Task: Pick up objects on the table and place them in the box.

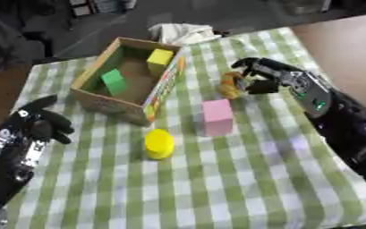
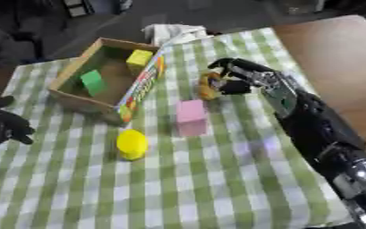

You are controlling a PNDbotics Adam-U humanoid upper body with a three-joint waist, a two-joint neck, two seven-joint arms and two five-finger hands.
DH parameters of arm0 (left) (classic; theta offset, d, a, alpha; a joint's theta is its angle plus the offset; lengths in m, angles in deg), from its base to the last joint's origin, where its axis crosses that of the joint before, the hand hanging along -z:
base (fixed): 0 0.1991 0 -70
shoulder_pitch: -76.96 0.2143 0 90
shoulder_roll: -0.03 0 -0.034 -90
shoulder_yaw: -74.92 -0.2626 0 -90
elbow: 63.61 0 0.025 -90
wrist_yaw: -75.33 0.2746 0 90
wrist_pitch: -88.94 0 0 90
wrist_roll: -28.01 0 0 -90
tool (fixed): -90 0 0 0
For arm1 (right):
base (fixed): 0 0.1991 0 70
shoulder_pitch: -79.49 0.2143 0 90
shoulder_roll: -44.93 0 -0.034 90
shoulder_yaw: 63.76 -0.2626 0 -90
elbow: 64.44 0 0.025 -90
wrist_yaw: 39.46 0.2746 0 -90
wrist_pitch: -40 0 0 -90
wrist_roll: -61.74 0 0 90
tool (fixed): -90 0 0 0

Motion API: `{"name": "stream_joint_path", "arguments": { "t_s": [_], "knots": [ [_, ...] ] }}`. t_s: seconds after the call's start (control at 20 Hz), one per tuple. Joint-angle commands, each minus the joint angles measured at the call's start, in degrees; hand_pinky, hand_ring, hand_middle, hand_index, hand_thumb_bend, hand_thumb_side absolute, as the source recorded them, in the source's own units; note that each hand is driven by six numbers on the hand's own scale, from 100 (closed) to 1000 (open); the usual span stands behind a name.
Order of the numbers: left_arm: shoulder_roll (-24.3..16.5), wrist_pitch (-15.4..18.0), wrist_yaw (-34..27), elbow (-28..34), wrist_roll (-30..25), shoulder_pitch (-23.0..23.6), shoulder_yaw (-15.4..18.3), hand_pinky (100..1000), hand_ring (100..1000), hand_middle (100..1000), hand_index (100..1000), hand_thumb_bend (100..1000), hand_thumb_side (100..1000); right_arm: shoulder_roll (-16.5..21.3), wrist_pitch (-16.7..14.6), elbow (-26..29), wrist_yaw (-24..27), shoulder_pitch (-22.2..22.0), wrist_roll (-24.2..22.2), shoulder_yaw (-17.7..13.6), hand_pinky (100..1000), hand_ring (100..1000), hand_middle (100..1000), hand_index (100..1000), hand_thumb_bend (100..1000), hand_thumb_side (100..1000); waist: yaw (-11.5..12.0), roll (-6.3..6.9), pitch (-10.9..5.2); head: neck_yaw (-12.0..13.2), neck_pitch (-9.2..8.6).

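An open cardboard box [image 1: 100, 96] stands at the back left of the checked cloth, holding a green block [image 1: 113, 82] and a yellow block [image 1: 160, 59]. My right hand [image 1: 265, 77] comes in from the right, its fingers curled round a small orange thing [image 1: 231, 85] just right of the box. A pink block [image 1: 217, 117] stands upright in the middle. In front of the box's near corner sits a yellow cylinder [image 1: 159, 143]. My left hand [image 1: 41, 123] rests at the left edge with its fingers open, holding nothing.
A crumpled white cloth [image 1: 182, 32] lies just behind the box. Bare brown tabletop [image 1: 346, 49] shows beyond the cloth's right edge. The green-and-white checked cloth [image 1: 240, 179] stretches toward the front.
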Motion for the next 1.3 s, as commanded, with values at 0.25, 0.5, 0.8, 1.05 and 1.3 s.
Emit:
{"name": "stream_joint_path", "arguments": {
  "t_s": [0.25, 0.5, 0.8, 1.05, 1.3],
  "knots": [
    [-0.3, 0.1, -0.1, 1.1, -0.3, -0.6, 0.0, 554, 618, 583, 895, 100, 671, 0.1, -1.5, 1.2, -7.9, 0.4, -1.4, 0.5, 864, 869, 957, 974, 100, 551, 0.3, -0.61, -0.33, 0.1, 0.26],
    [-0.2, 0.1, 0.0, 1.1, -0.5, -0.7, -0.1, 554, 618, 582, 895, 100, 672, -0.2, -3.6, 0.9, -14.3, 0.0, -3.7, 0.5, 866, 877, 937, 954, 100, 323, 0.3, -0.71, -0.18, 0.2, 0.26],
    [-0.1, 0.0, 0.2, 1.1, -0.5, -0.7, -0.1, 553, 618, 583, 895, 100, 672, -0.4, -5.3, 1.1, -17.7, -0.2, -2.7, 0.0, 840, 814, 795, 826, 100, 100, 0.2, -0.76, -0.07, 0.4, 0.26],
    [0.0, -0.2, 0.1, 1.1, -0.4, -0.8, 0.0, 554, 622, 583, 895, 100, 673, -0.2, -4.9, 2.7, -18.9, -0.3, 4.5, -0.2, 756, 645, 509, 478, 100, 100, 0.3, -0.91, -0.05, 0.5, 0.26],
    [0.0, -0.4, 0.0, 1.1, -0.2, -0.8, 0.1, 553, 622, 582, 895, 100, 673, 0.0, -3.5, 4.2, -17.8, -0.4, 12.3, 0.0, 713, 554, 409, 325, 100, 100, 0.4, -1.15, -0.06, 0.7, 0.26]
  ]
}}
